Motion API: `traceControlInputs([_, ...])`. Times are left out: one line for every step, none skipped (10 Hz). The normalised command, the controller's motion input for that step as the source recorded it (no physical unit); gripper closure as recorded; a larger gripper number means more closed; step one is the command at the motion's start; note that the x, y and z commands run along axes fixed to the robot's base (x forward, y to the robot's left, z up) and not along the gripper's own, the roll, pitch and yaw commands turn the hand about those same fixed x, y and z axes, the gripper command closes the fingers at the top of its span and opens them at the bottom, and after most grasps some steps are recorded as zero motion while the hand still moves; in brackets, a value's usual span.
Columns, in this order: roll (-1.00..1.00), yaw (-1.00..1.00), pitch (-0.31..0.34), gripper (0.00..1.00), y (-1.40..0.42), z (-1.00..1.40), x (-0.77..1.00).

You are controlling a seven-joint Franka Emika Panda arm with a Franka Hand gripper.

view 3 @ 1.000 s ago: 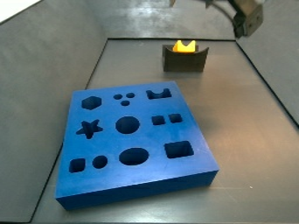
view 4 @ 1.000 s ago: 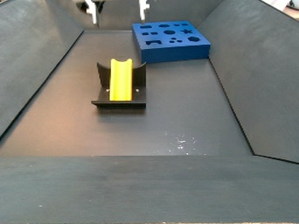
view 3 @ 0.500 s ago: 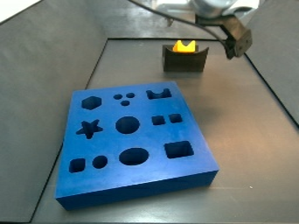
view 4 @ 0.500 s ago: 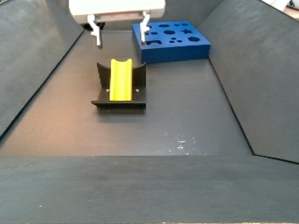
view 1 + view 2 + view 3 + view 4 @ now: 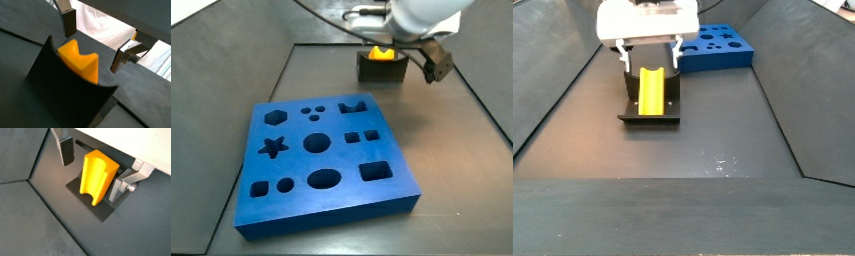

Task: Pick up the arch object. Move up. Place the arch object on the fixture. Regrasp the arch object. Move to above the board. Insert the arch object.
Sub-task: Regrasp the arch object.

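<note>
Arch object: yellow-orange piece, seated in the dip of the fixture, notch showing at its upper end.

Wrist views: the gripper stands over the fixture with its fingers spread wide, one on each side of the piece and clear of it; nothing held. In a wrist view the arch object lies lengthwise between the two silver plates of the gripper, the fixture dark beneath it.

Side views: the gripper hangs at the fixture, with the arch object glimpsed on top; the board lies well apart on the table. In a side view the gripper straddles the far end of the arch object on the fixture; the board is behind.

Step judged: regrasp, not yet closed. Next move calls for lowering squarely around the piece, then closing on its long sides before lifting.
</note>
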Motion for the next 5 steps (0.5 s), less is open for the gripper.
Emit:
traceControlInputs([0.07,0.01,-0.037,0.00,0.01,-0.66,0.08])
traceControlInputs([0.07,0.01,-0.038,0.00,0.01,-0.55,0.07])
traceControlInputs([0.07,0.01,-0.039,0.00,0.01,-0.42,0.07])
traceControlInputs([0.06,0.01,-0.040,0.00,0.01,-0.36,0.07])
traceControlInputs([0.06,0.01,-0.043,0.00,0.01,-0.22,0.07])
